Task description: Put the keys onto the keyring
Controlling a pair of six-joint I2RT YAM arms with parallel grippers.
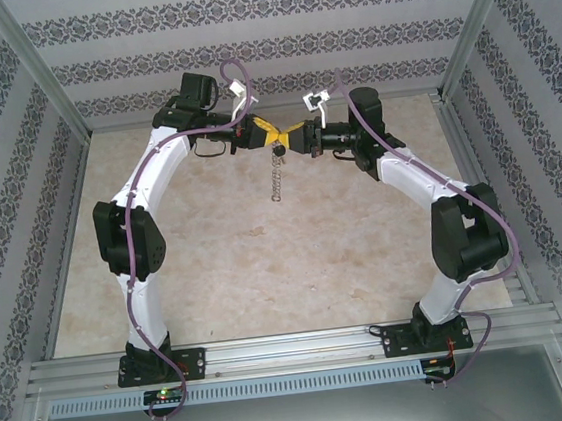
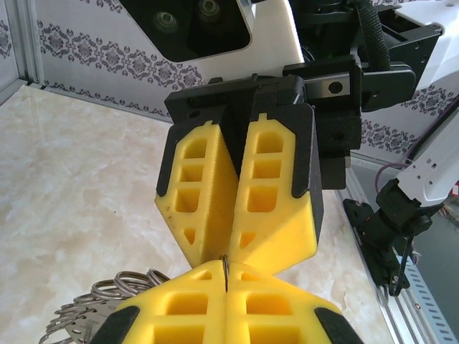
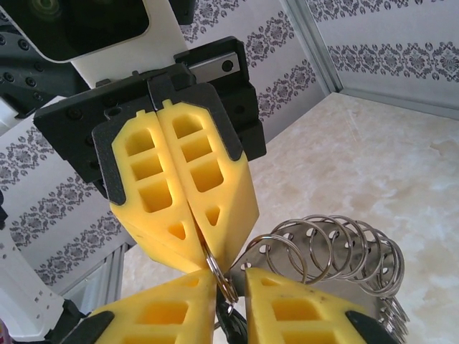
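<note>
Both arms meet tip to tip in mid-air over the far middle of the table. My read on why: the ring has to hang free so a loop can be worked without the tabletop in the way. The left gripper is acting as the holder. Its fingers are pressed flat together and pinch one thin wire loop of the keyring right at the tips. The rest of the hoop, with its fringe of small loops, fans out to one side in the wrist views and dangles chain-like below the tips in the top view. The right gripper faces it nose-on, tips almost touching the left ones. Its fingers stand a narrow slot apart, with a small loop and a dark piece sitting in the slot, and I can't tell whether they clamp either. The key is, I think, the small black blob just under the meeting point, but it's too small to confirm and the blade isn't resolvable. That puts it right at the fingertips, beside the pinched loop. Threaded or not, can't say.
</note>
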